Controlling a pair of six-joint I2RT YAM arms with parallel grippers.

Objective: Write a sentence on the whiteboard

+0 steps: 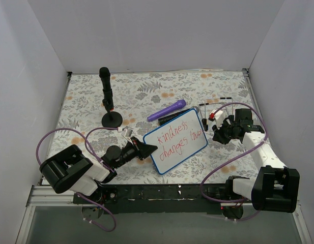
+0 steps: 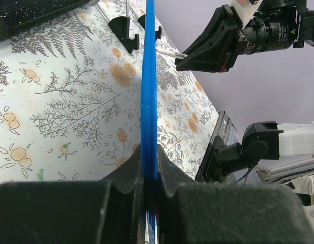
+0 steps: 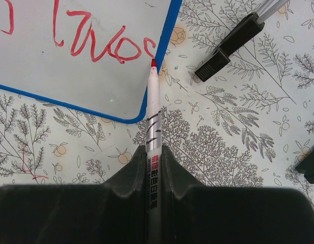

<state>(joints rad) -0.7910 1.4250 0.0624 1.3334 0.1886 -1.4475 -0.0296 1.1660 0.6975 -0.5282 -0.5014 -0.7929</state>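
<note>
The whiteboard (image 1: 175, 152), white with a blue frame, is held tilted above the floral mat between the arms. The red sentence (image 1: 175, 136) fills it in two lines; its last letters (image 3: 95, 48) show in the right wrist view. My left gripper (image 1: 146, 149) is shut on the board's left edge, seen edge-on as a blue strip (image 2: 149, 91) between the jaws (image 2: 150, 168). My right gripper (image 1: 216, 133) (image 3: 154, 157) is shut on a white marker (image 3: 153, 112). Its red tip (image 3: 153, 63) sits at the board's blue right frame, just past the last letter.
A purple microphone (image 1: 167, 110) lies behind the board, with a long black microphone (image 1: 172, 118) beside it. A black stand (image 1: 107, 96) rises at the back left. Thin metal rods with black end pieces lie at the back right, and one black end piece lies right of the board. White walls enclose the mat.
</note>
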